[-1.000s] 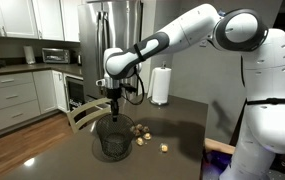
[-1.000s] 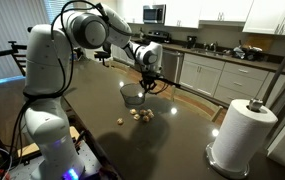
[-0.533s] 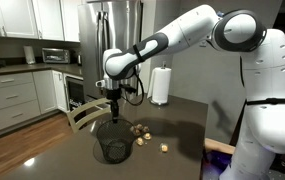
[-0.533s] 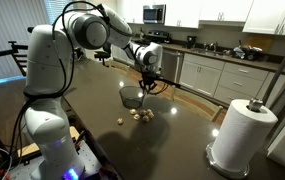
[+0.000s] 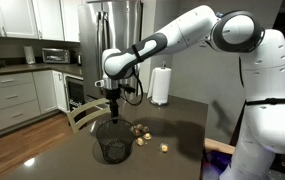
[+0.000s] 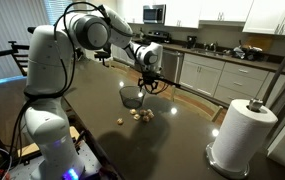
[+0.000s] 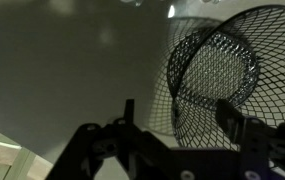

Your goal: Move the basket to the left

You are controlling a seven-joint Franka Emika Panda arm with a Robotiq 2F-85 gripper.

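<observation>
The basket [image 5: 113,142] is a round dark wire-mesh one standing on the dark table [image 5: 182,118]; it also shows in the exterior view [image 6: 132,96]. My gripper [image 5: 114,104] hangs straight over the basket's rim in both exterior views. The wrist view shows the gripper [image 7: 177,107] open, its two fingers standing astride the wall of the basket [image 7: 217,70]. One finger is outside the mesh and one inside, and neither pad presses on it.
Several small tan lumps [image 5: 139,131] lie on the table beside the basket, seen again in an exterior view [image 6: 138,115]. A white paper towel roll [image 5: 161,86] stands further back on the table; in an exterior view it [image 6: 240,135] is near the front corner. Kitchen cabinets and counters lie beyond.
The arm keeps its place across the exterior frames, but the basket has settled upright on the table. The fingers over the rim look much wider apart than a second ago.
</observation>
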